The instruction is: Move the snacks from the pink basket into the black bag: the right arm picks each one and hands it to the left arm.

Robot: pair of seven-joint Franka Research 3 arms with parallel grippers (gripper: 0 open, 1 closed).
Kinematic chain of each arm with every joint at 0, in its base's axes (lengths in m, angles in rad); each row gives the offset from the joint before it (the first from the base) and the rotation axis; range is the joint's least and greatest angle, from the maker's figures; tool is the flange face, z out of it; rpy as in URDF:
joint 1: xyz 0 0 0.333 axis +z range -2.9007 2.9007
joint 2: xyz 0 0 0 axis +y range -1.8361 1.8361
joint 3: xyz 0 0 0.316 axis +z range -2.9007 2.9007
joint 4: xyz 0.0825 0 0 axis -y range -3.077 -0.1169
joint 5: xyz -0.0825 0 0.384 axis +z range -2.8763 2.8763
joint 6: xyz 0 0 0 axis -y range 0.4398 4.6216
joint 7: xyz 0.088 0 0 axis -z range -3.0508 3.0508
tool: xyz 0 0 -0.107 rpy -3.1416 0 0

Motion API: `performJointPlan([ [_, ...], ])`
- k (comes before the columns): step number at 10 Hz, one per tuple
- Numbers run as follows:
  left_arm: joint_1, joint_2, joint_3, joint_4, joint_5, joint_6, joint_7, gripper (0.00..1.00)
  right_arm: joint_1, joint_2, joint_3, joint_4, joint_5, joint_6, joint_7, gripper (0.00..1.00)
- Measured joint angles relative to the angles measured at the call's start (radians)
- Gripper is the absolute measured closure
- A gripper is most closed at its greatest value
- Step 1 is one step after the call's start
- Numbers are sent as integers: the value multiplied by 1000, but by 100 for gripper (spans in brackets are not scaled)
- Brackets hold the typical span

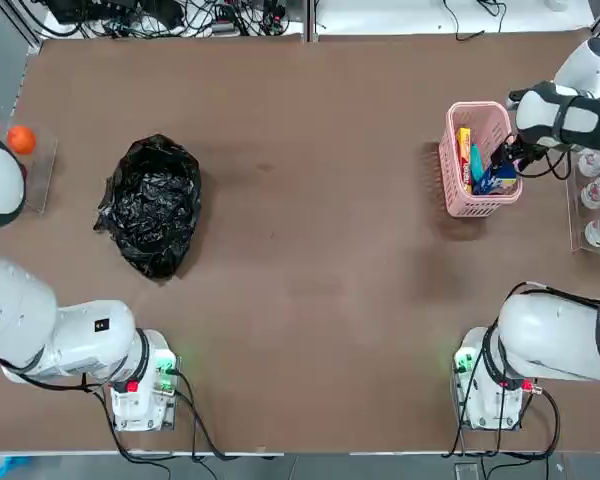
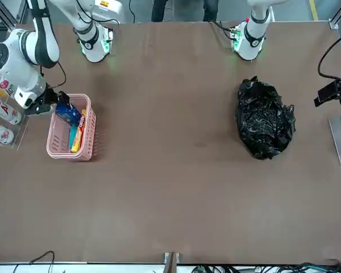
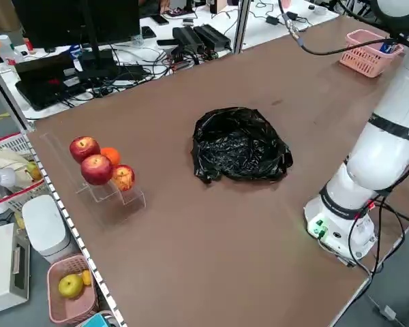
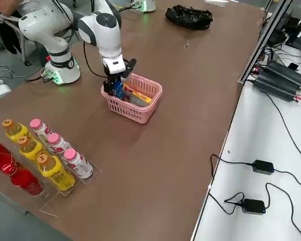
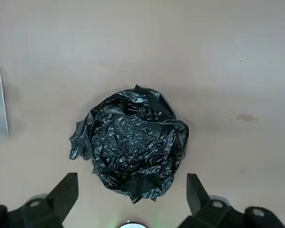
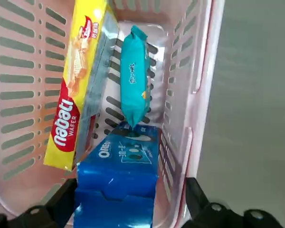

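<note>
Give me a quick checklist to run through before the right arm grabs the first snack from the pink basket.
1. Right gripper fingers open: ok, they straddle the blue pouch.
2. Right gripper over the pink basket: ok, it hangs at the basket's end where the pouch lies.
3. All three snacks in the basket: ok, blue pouch, yellow packet and teal packet lie side by side.
4. Pouch free to lift: cannot tell, the teal packet's end meets its edge.
5. Left gripper open for the handover: ok, it hangs above the black bag.
6. Bag mouth open: cannot tell, it looks crumpled.
</note>
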Motion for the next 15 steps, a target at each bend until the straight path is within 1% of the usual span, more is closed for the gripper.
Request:
performJointPlan([
  [3,1,0,0,0,0,0,0,0,0,0,0,-15,-1,16,0,0],
  [9,0,1,0,0,0,0,0,0,0,0,1,-15,-3,8,0,3],
  [13,0,1,0,0,0,0,-1,0,0,-3,3,-15,-3,-6,0,8],
  [14,0,1,0,0,0,0,-1,0,0,-5,3,-15,-4,-10,0,12],
  [15,0,1,0,0,0,0,-1,0,1,-6,4,-15,-4,-18,0,19],
])
